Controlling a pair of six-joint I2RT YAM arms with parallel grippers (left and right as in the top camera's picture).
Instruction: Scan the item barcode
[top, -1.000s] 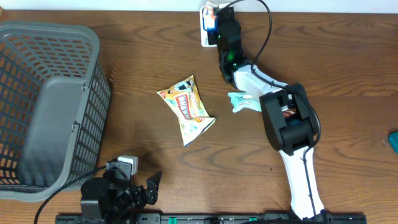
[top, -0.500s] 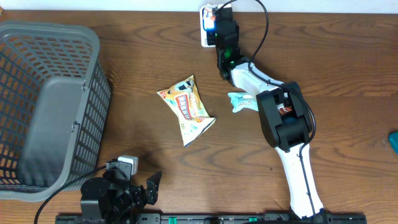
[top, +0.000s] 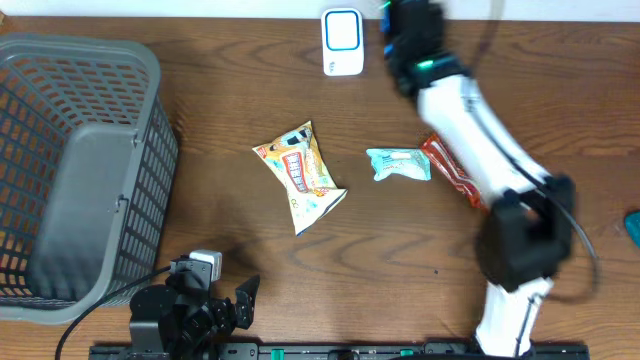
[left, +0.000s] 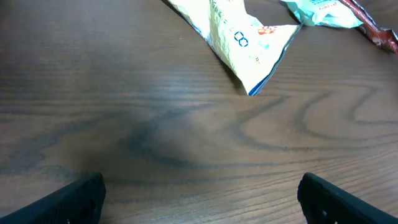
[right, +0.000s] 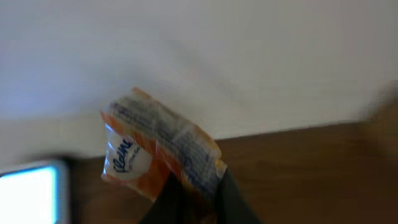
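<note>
One small tissue pack (right: 160, 157) is pinched at its lower corner between the two dark fingers of the right claw (right: 198, 194), which is closed tight on it. The pack is held up off the table (top: 200, 120) at the far edge, with the pale wall behind it. Its wrapper is soft, crinkled plastic in orange and white. A white patch carries blue "Kleenex" lettering, and rows of fine print run along the side that faces up and to the right. The pack sits tilted, its long side sloping down toward the fingers. The picture is too blurred to make out a barcode. At the lower left of the right wrist view a pale blue-white glow marks the scanner (top: 342, 40). From overhead the scanner stands against the far edge, just to the left of the blurred right claw (top: 402, 28), and the pack itself cannot be picked out there. A yellow snack bag (top: 300, 175), a teal packet (top: 398, 163) and a red wrapper (top: 455, 175) lie mid-table. A grey basket (top: 150, 130) stands at the left. The left claw (left: 211, 202) hangs low over bare wood at the near edge, jaws spread wide and holding nothing.
</note>
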